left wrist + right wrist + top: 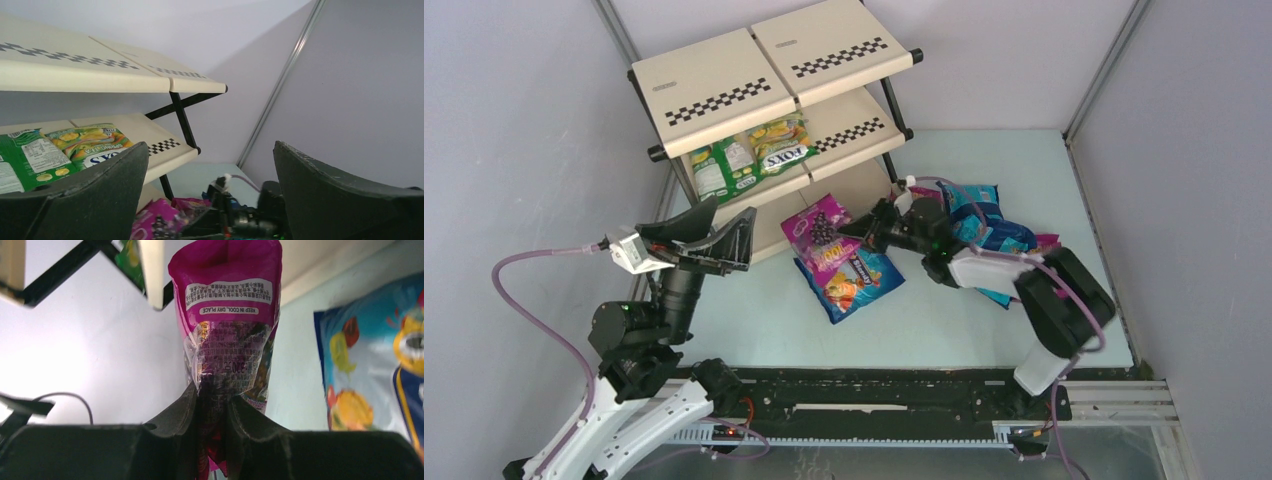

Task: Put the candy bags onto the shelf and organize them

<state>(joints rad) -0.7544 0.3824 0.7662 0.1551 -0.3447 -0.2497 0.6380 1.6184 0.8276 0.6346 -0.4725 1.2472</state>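
Across the pale blue tabletop [964, 335] lie most of your glossy plastic pouches [986, 228]; only 2 green-yellow bags [749, 160] sit on the beige checkered shelf [724, 85], your right gripper [212, 390] pinches a magenta pouch [230, 270] before it, and your left gripper [210, 150] gapes wide, empty.

The overhead view looks down from high at the near edge onto the whole table [984, 320], with the shelf [774, 75] at far left. The left wrist view sits high at left, gazing up and rightward along the shelf. The right wrist view faces left, very close to the magenta bag [227, 300]. All three views share bag and shelf.
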